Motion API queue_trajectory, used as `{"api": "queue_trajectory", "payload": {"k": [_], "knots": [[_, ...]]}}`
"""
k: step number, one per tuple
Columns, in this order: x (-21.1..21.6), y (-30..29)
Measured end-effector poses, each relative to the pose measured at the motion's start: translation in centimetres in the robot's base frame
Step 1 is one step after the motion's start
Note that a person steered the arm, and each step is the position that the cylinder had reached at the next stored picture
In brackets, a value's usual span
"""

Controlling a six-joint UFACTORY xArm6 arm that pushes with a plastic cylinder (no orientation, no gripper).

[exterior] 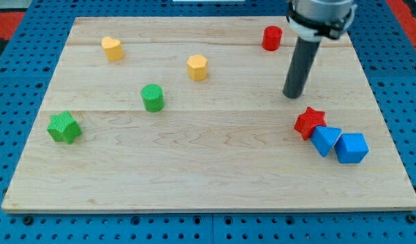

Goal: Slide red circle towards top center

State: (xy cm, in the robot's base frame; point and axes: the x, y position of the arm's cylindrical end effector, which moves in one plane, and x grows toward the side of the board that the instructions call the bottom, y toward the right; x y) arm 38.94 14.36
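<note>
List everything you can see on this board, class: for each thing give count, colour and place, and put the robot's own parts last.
red circle: 1, red, top right of centre
yellow heart: 1, yellow, top left
yellow hexagon: 1, yellow, upper middle
green circle: 1, green, left of centre
green star: 1, green, far left
red star: 1, red, right, touching a blue block
blue blocks: 2, blue, lower right, side by side
wooden board: 1, pale wood
my tip: 1, dark rod, below the red circle, above the red star

Lab: blue pegboard bench (32, 27), wooden board (208, 169)
</note>
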Motion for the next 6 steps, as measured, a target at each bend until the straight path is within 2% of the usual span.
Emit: {"api": "queue_trajectory", "payload": {"k": [2,6], "knots": [[-7.8,0.2],[-18.1,-1.1]]}}
